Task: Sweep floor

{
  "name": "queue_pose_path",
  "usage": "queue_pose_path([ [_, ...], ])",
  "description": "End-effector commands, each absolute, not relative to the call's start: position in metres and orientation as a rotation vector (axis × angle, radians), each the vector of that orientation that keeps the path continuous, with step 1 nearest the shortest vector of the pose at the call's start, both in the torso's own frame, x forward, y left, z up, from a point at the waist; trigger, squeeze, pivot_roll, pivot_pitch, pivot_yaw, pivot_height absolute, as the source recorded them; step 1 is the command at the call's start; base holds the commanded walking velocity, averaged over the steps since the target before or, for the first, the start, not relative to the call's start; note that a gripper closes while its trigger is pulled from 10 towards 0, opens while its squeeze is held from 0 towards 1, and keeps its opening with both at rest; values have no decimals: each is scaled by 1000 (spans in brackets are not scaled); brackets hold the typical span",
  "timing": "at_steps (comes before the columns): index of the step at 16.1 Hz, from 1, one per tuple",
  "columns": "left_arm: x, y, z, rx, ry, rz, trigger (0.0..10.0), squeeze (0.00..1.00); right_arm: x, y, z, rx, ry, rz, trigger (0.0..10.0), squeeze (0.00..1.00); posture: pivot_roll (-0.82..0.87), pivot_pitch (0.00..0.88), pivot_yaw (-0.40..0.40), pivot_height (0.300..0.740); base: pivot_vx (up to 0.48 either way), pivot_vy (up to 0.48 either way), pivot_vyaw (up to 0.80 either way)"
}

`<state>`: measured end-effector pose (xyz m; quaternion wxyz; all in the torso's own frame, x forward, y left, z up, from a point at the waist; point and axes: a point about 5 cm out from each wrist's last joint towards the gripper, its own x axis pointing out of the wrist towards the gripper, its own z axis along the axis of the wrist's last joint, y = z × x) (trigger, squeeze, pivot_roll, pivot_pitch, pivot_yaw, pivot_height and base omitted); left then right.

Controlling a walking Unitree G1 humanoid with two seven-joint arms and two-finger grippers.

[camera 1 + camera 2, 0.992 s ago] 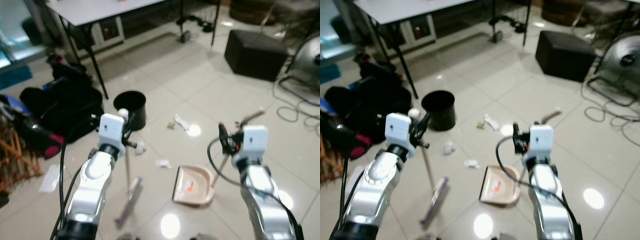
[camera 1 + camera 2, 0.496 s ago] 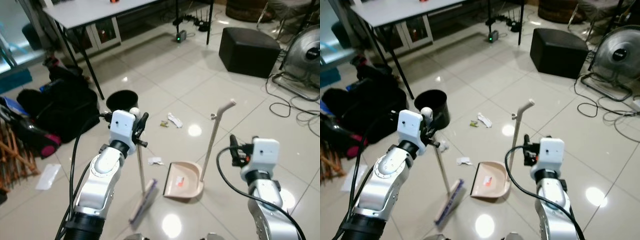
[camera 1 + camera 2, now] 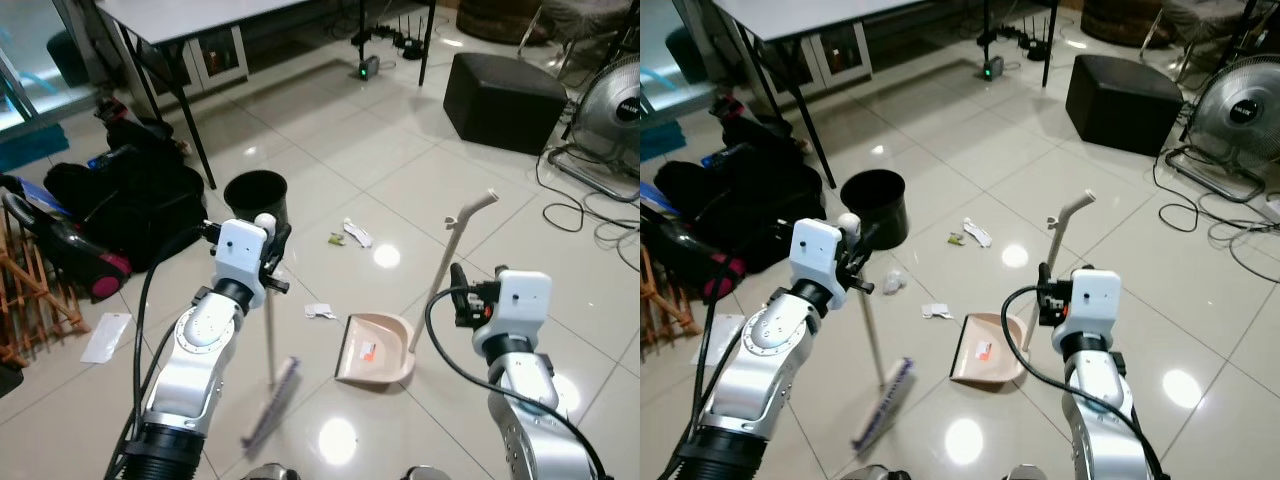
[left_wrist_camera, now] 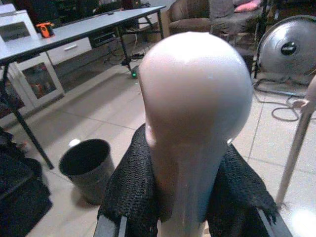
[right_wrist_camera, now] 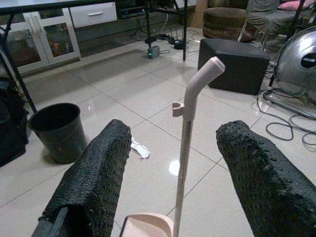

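Presently, the broom (image 3: 268, 345) is pinched at its rounded handle top by the left gripper (image 3: 268, 240), its head tilted on the tiled floor (image 3: 400, 180). Beside it the pink dustpan (image 3: 378, 350) is stood upright, paper scraps (image 3: 322, 311) being scattered near the black bin (image 3: 256, 196). The right gripper (image 5: 173, 168) is held spread, apart from the dustpan's handle.

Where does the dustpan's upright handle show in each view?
Left eye view: dustpan handle, right of centre, ahead of the right gripper.
Right eye view: right of centre.
Left wrist view: pale pole at the edge.
Right wrist view: between the open jaws.
Shared landmark: black bin.
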<state>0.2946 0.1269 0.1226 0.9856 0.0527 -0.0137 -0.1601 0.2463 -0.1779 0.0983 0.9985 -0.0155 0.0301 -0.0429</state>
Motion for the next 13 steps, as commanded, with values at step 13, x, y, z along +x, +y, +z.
queue_pose_path([
  [13, 305, 127, 134, 132, -67, -321, 10000, 0, 258, -182, 101, 1, 69, -87, 10000, 0, -66, 64, 92, 740, 0, 382, 0],
])
